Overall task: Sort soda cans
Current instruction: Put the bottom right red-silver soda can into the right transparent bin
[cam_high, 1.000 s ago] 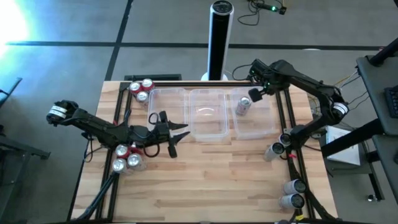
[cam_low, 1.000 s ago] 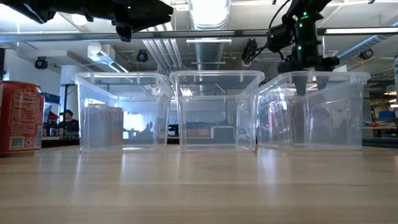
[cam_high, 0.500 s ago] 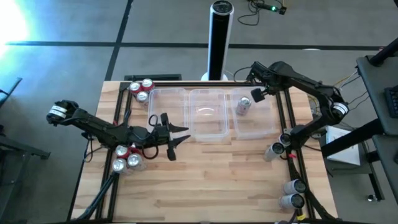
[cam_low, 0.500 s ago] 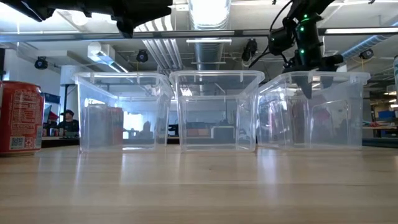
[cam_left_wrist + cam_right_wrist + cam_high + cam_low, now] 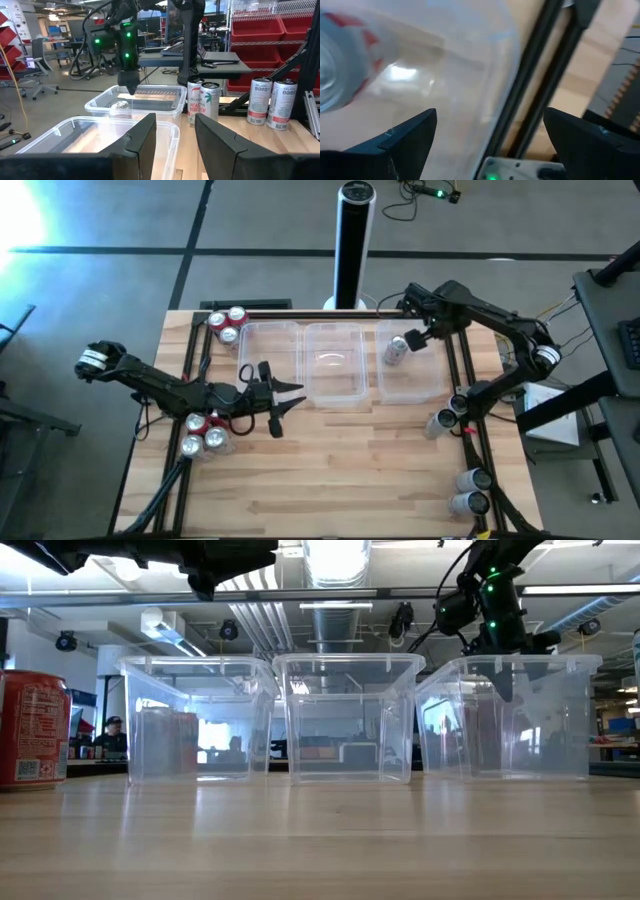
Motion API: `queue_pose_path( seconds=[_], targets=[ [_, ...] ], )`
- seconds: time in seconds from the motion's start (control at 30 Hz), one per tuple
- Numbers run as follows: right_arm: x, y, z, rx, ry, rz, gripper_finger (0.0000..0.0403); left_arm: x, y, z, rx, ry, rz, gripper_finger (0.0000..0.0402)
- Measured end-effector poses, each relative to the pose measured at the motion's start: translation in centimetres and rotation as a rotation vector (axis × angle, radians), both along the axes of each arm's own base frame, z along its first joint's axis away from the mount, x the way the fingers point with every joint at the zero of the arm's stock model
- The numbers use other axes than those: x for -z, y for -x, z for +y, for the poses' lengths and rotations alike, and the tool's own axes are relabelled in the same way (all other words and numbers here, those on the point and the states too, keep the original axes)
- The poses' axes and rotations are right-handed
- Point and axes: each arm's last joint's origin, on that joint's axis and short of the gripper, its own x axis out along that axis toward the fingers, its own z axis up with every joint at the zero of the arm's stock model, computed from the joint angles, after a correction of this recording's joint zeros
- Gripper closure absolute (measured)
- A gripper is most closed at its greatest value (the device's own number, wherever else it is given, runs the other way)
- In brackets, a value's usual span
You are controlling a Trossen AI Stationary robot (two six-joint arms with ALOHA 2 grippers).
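While the right gripper (image 5: 423, 338) hung with its fingers spread over the right-hand tub (image 5: 425, 385), a silver can (image 5: 396, 350) lay inside that tub just beside it. The left gripper (image 5: 285, 402) waited, also spread and holding nothing, near the red cans (image 5: 204, 433) at the table's left edge. Sorting looked barely begun: more red cans (image 5: 227, 324) stood at the far left corner, and silver ones (image 5: 470, 490) waited along the right edge.
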Motion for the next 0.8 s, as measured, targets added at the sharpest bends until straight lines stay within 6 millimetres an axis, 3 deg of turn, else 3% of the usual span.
queue_pose_path(
  seconds=[0.8],
  targets=[
    [-0.6, -0.7, 1.2, -0.018, -0.112, -0.162, 0.0042, -0.1, 0.0, 0.0, -0.003, -0.003, -0.012, 0.028]
  ],
)
